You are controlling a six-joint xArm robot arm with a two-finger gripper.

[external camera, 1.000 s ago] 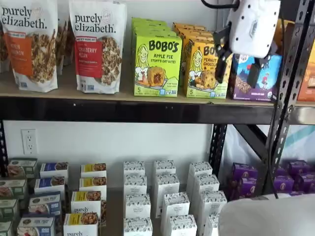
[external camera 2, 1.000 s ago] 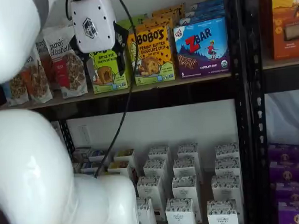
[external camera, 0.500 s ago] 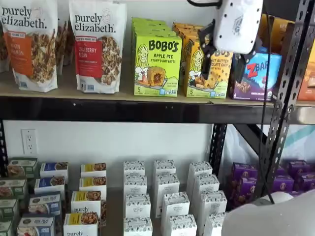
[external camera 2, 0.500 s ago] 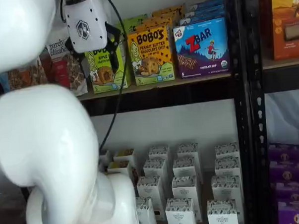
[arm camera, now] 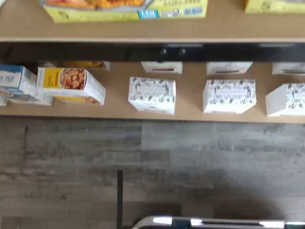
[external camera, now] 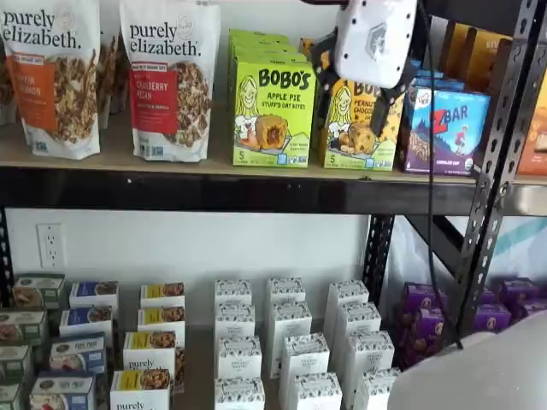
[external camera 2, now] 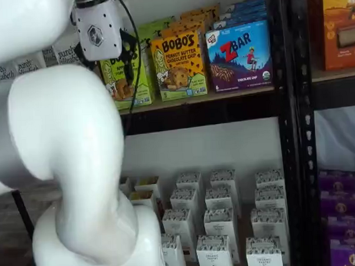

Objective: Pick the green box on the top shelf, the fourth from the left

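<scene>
The green box (external camera: 273,113) is seen upright on the top shelf (external camera: 214,190), beside a yellow-orange Bobo's box (external camera: 355,128). The gripper (external camera: 359,94) is held before that neighbour, jaws spread wide, nothing grasped.

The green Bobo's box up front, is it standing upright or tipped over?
Upright. The green box stands on the top shelf, its front label level and readable.

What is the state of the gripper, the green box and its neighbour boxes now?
gripper: open, empty, in front of the boxes.
green box: upright on the top shelf, not held.
yellow-orange Bobo's box: upright.
ZBar box: upright.
</scene>
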